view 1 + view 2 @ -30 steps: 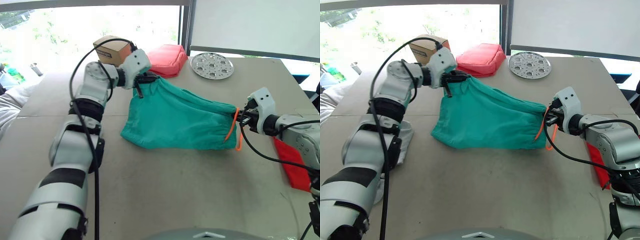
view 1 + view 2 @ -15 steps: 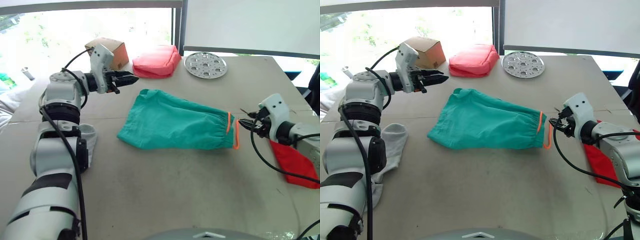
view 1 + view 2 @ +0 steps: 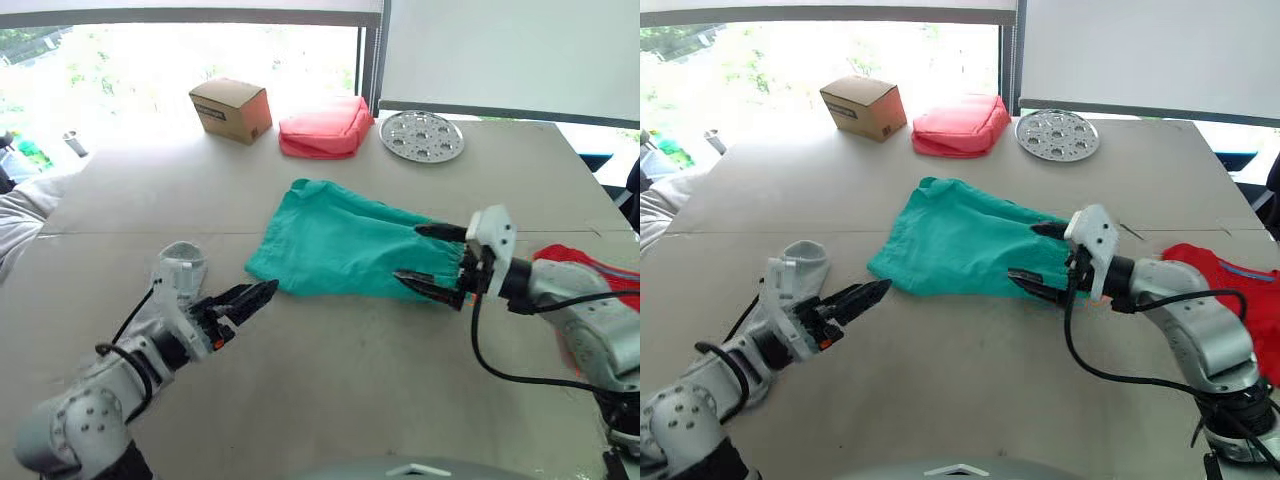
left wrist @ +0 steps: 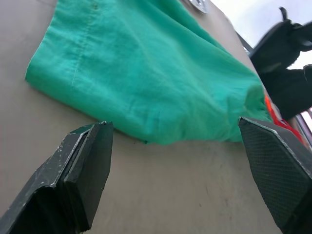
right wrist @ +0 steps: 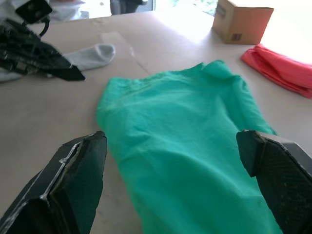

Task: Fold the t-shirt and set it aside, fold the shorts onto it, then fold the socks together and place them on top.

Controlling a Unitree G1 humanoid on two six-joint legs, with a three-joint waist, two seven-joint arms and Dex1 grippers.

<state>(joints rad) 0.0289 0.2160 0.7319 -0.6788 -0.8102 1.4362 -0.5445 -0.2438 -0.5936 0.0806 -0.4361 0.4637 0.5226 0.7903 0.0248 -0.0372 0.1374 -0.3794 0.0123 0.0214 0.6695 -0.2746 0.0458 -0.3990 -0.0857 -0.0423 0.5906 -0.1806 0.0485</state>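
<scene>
The teal shorts (image 3: 345, 245) lie flat, folded, in the middle of the table, with nothing holding them. My right gripper (image 3: 408, 253) is open over their right end, one finger on each side of the waistband. Just off the shorts' front left corner, my left gripper (image 3: 266, 291) stands open and empty; in the left wrist view its fingers (image 4: 83, 161) are spread wide before the shorts (image 4: 146, 78). A light grey sock (image 3: 805, 255) lies behind my left arm. The red t-shirt (image 3: 590, 265) lies at the right, behind my right arm.
A cardboard box (image 3: 231, 108), a coral-pink pouch (image 3: 325, 126) and a perforated metal disc (image 3: 422, 135) line the table's far side. Something pale grey (image 3: 22, 215) lies at the table's left edge. Bare table (image 3: 340, 380) stretches in front of the shorts.
Both grippers have let go of the shorts and opened. The shorts now lie flat. My left arm came down and back to their front left corner; my right gripper moved in over the waistband.
</scene>
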